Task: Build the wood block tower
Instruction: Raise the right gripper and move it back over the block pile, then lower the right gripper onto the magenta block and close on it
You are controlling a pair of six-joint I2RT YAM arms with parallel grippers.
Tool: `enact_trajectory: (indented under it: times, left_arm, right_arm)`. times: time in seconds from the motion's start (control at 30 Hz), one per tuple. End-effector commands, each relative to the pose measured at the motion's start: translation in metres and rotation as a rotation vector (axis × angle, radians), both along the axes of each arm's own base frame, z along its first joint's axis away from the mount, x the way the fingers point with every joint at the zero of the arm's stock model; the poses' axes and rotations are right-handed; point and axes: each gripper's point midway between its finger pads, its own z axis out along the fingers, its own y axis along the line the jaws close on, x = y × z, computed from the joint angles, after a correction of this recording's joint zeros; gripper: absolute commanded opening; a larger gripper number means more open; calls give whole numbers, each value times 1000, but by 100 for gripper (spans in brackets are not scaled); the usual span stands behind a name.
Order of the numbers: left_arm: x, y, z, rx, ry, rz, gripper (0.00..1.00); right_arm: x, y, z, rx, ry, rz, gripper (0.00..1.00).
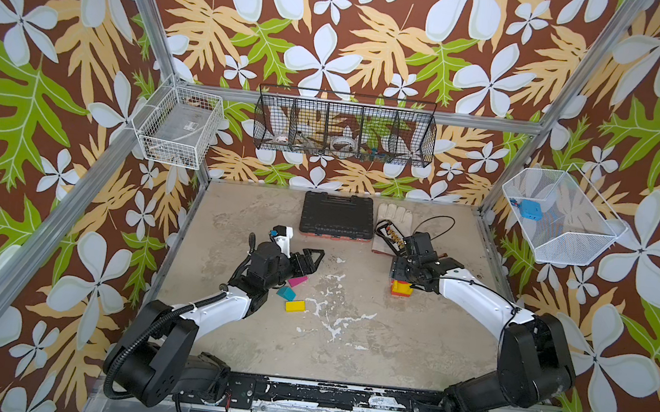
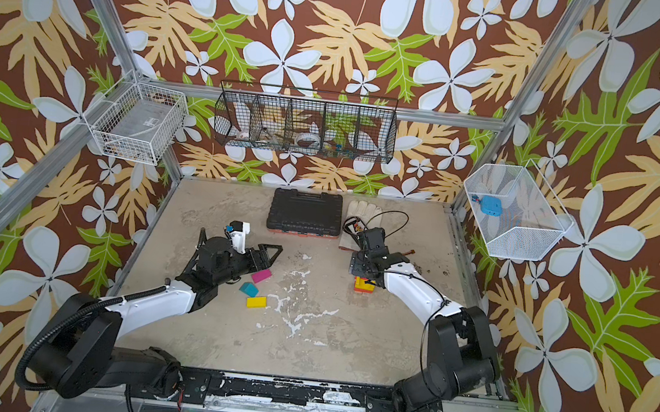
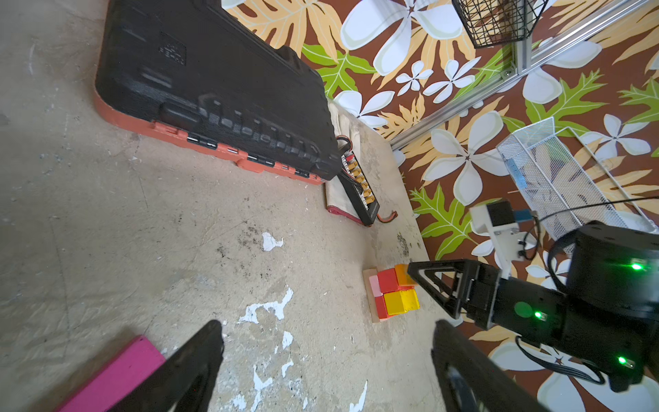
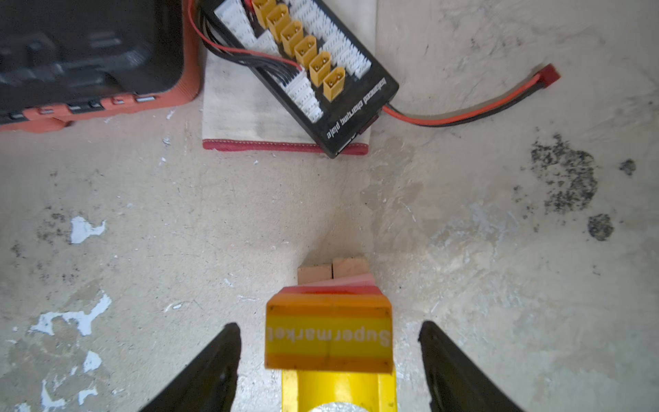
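Right tool (image 4: 328, 325), apart, straddles the tower's (image 3: 394, 296) orange block (image 4: 328, 337), probably to release it; left tool (image 3: 327, 324) hangs apart, empty.

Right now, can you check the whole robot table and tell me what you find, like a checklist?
Surface: table scuffed, with white paint chips.
Job's things: tower begun, tan planks at its base; magenta block, teal block and loose yellow block lie apart.
Clutter: black tool case; glove with a charging board on it.
Grippers: left gripper open, empty; right gripper open over the tower, touching nothing.
Cables: red-black lead on the table.
Surroundings: floral walls, black wire basket, white wire baskets.
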Motion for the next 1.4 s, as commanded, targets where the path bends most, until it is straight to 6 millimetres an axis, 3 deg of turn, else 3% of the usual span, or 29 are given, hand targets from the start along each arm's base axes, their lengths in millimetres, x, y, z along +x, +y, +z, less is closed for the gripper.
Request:
enact_trajectory:
  times: [0.0,0.13,0.27,0.37,0.47,0.67,0.9,1.1,1.37]
  left_arm:
    - [3,18,2,29,-16,99,92]
    - [-1,57,4,79,-23,292,93]
    - [-13,98,12,92,-51,486,96]
    - [-26,128,13,74,-65,631,100]
    - [-40,154,12,31,-82,757,100]
    - [-63,185,13,-66,-123,913,100]
    - [-73,198,13,-115,-137,976,100]
    - [-73,198,12,-107,-125,979,100]
    - [-72,198,13,-107,-122,976,100]
  right_arm:
    - [-7,-5,23,-27,-51,-25,84]
    - [-20,13,75,-1,-200,14,93]
    - [-41,61,120,95,-365,171,100]
    - [-60,104,140,153,-448,306,100]
    - [-76,146,142,148,-477,423,100]
    - [-87,215,107,104,-408,582,100]
    - [-84,273,51,73,-277,706,100]
    - [-74,305,3,-2,-162,770,98]
    - [-49,321,-30,-65,-95,705,95]
